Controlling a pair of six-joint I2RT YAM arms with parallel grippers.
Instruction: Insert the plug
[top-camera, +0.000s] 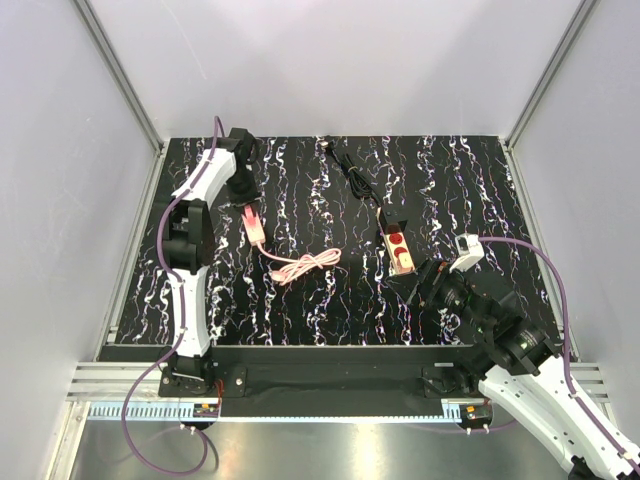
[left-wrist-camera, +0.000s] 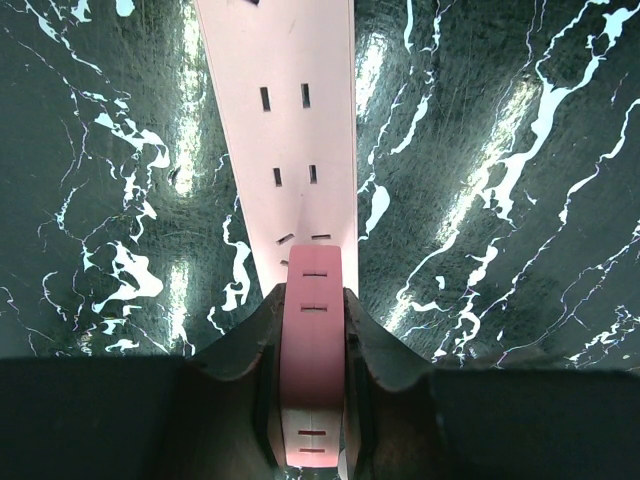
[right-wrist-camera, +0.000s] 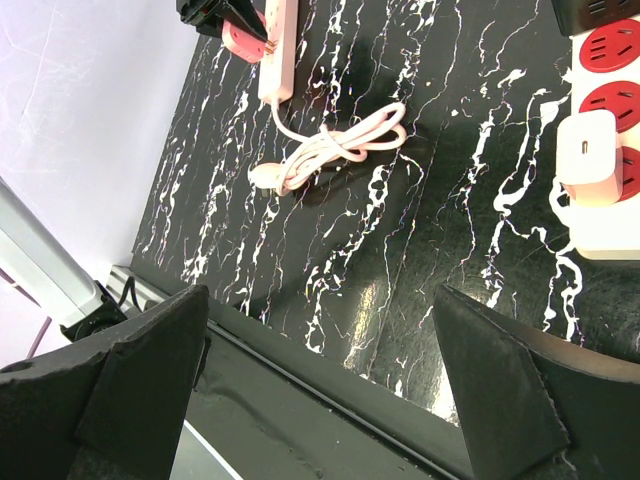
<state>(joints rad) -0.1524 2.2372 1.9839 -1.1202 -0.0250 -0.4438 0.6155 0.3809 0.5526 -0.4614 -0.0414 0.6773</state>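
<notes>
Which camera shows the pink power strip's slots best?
Left wrist: the pink power strip is in the upper middle, slots clear. Top external shows it small; right wrist shows only its end and coiled cord.

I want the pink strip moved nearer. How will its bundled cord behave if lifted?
The cord looks floppy; loosely bundled, it would probably dangle and drag behind the pink strip. The strip looks rigid; the left hand grips a separate pink plug, not the strip's end.
</notes>
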